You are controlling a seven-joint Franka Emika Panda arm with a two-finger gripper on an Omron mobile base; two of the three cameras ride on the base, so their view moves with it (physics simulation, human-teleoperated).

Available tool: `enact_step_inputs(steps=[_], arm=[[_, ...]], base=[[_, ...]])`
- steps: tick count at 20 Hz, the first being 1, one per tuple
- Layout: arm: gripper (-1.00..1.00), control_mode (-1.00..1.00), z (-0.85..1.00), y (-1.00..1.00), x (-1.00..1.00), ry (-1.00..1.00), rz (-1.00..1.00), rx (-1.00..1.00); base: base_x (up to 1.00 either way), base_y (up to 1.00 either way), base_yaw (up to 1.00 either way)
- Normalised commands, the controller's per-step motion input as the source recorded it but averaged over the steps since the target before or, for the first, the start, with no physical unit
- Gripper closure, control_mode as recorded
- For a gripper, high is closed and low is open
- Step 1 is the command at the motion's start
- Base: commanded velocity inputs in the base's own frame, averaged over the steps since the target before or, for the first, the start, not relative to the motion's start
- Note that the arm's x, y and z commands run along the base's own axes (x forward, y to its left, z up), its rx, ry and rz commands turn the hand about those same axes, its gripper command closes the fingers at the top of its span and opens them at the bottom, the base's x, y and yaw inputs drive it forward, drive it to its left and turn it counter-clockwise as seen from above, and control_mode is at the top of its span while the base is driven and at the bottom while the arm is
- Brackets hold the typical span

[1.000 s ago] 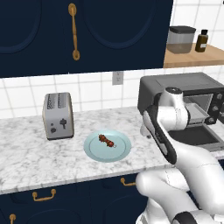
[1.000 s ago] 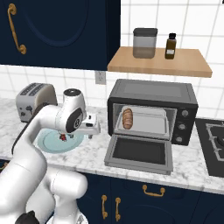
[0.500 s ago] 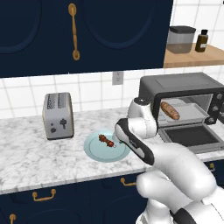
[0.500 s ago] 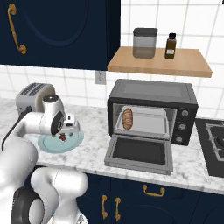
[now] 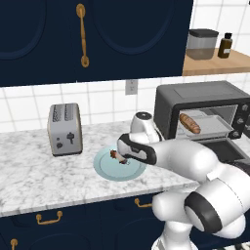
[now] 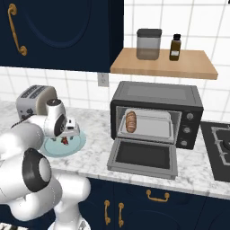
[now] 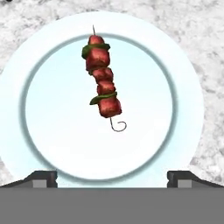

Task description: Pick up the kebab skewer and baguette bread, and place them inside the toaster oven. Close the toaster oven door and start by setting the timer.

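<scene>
The kebab skewer (image 7: 101,81) lies on a pale blue plate (image 7: 43,144), threaded with reddish meat chunks and green bits. My gripper (image 7: 112,177) hovers open right above it, with nothing between its fingers. From the base views the hand sits over the plate (image 5: 105,168) (image 6: 77,146), close to the skewer (image 5: 117,156) (image 6: 65,141). The baguette bread (image 5: 189,123) (image 6: 130,121) rests on the tray inside the toaster oven (image 5: 205,97) (image 6: 157,96). The toaster oven door (image 6: 143,157) hangs open, folded down flat over the counter.
A silver two-slot toaster (image 5: 64,129) (image 6: 33,96) stands left of the plate. A wooden shelf (image 6: 164,65) above the oven carries a jar and a dark bottle. A stove top (image 6: 220,143) lies right of the oven. Dark cabinets hang overhead.
The arm has swung left from the oven front to above the plate. The gripper stays open, and the baguette stays in the oven.
</scene>
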Motion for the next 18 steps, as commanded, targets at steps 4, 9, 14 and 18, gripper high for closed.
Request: enact_step_inputs(steps=[4, 9, 14, 18], arm=[[-1.0, -1.0, -0.23, 0.23, 0.12, 0.0, 0.0, 0.0], [-1.0, -1.0, -0.31, 0.13, 0.04, 0.0, 0.0, -0.03], [-1.0, -1.0, -0.16, 0.0, 0.11, -0.02, 0.0, -0.05], [-1.0, -1.0, -0.26, 0.05, 0.12, 0.0, 0.0, -0.03]], base=[[0.0, 0.0, 0.0], [0.0, 0.0, 0.0], [0.0, 0.0, 0.0], [0.0, 0.0, 0.0]])
